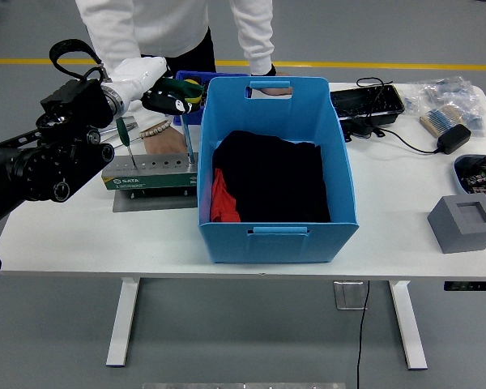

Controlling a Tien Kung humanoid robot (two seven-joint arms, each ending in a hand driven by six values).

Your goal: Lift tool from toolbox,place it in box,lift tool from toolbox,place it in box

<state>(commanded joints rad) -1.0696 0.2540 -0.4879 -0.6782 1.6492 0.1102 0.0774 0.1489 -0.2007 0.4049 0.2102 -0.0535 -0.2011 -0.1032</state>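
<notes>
- Tabletop [81, 235], white, carries a big blue plastic box [277, 170] at centre, open-topped and holding black and red cloth.
- Green toolbox rack [150, 172] sits at nine o'clock.
- Left robot hand [128, 113] clasps a green-handled screwdriver [124, 134], lifted above the rack; a person's hand [167, 139] rests by the rack.

The left hand [138, 74] fingers are visible, closed on the green handle. The box [277, 166] hides part of the toolbox [150, 172]. The frame edge crops the person [174, 28].
</notes>
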